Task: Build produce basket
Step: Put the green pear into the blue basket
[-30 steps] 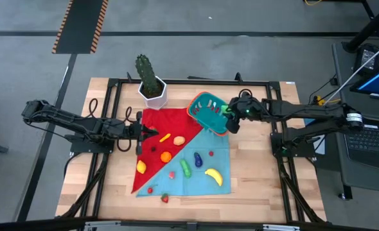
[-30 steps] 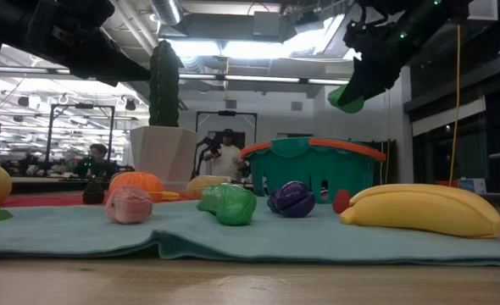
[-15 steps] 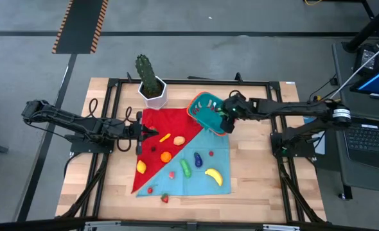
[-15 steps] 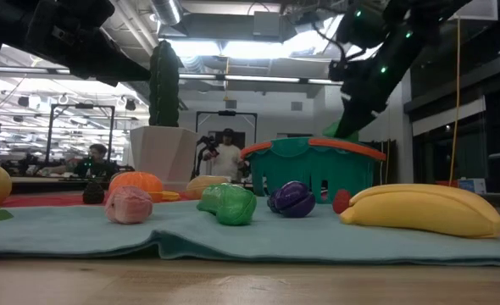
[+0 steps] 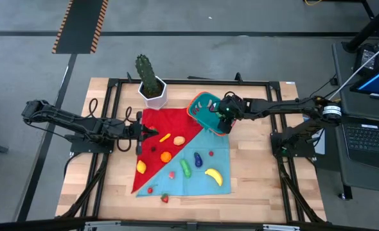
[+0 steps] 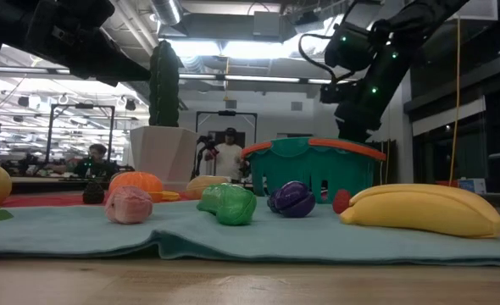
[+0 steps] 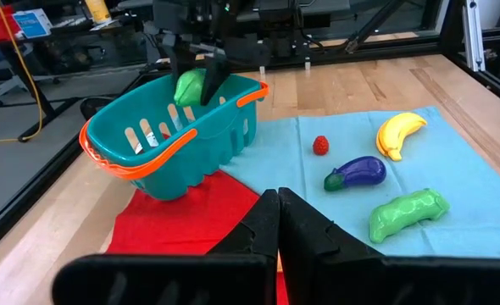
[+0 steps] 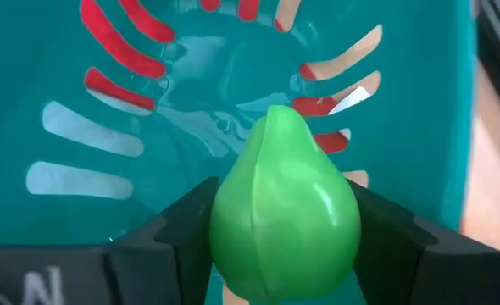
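Nearest you in the low view: the banana (image 6: 424, 209) lies on the teal cloth (image 5: 205, 168) at the front edge, with the cucumber (image 6: 227, 203), eggplant (image 6: 291, 199) and a pink fruit (image 6: 129, 204) just behind it. From above, clock-face from the cloth's centre: banana (image 5: 213, 176) at 5, cucumber (image 5: 185, 168) at 6, eggplant (image 5: 198, 158) close in beside it, lemon (image 5: 141, 167) at 8, two small red berries (image 5: 164, 198) at 7 by the worktop (image 5: 254, 192) front edge. On the red cloth (image 5: 160, 138): orange (image 5: 166, 156) near centre, carrot (image 5: 165, 137) at 11, a peach-coloured piece (image 5: 179, 140) at 12.

The left claw (image 5: 152, 132) is clenched, nothing in it, hovering at 10 over the red cloth, well apart from the basket. Its wrist camera has a clear line to the basket (image 7: 178, 135).

The basket (image 5: 208, 110) sits tilted at 1, half on the red cloth corner. The right claw (image 5: 226, 115) is inside its rim, grasping a green pear (image 8: 284, 207); the pear is above the basket floor, and you cannot tell whether it touches. Your right arm crosses over the basket's far rim in the low view.

Farthest: a white pot with a cactus (image 5: 152, 86) at 11, near the basket but not touching. People stand in the room behind.
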Controlling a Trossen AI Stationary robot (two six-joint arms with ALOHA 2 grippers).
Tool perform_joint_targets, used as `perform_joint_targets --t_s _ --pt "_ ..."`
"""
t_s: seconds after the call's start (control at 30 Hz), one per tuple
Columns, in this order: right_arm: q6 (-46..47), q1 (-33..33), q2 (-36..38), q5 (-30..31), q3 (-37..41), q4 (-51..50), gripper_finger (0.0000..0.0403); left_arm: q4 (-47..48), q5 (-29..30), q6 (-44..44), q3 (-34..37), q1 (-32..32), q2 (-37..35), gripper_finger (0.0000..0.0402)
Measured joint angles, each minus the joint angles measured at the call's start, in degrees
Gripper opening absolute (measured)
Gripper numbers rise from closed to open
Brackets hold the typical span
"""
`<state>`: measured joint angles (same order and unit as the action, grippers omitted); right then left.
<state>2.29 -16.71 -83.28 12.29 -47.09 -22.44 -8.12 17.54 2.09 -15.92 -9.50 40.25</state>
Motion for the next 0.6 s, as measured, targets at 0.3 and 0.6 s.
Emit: perform_joint_targets --t_s 0.3,0.6 --pt "-1.3 0.0 -1.4 0.0 0.0 1.1 0.0216 0.0 0.0 0.0 0.0 0.0 0.0 0.0" --pt "0.3 0.0 -1.3 0.1 0.0 0.8 0.0288 0.2 0.0 0.0 0.0 0.0 0.0 0.0"
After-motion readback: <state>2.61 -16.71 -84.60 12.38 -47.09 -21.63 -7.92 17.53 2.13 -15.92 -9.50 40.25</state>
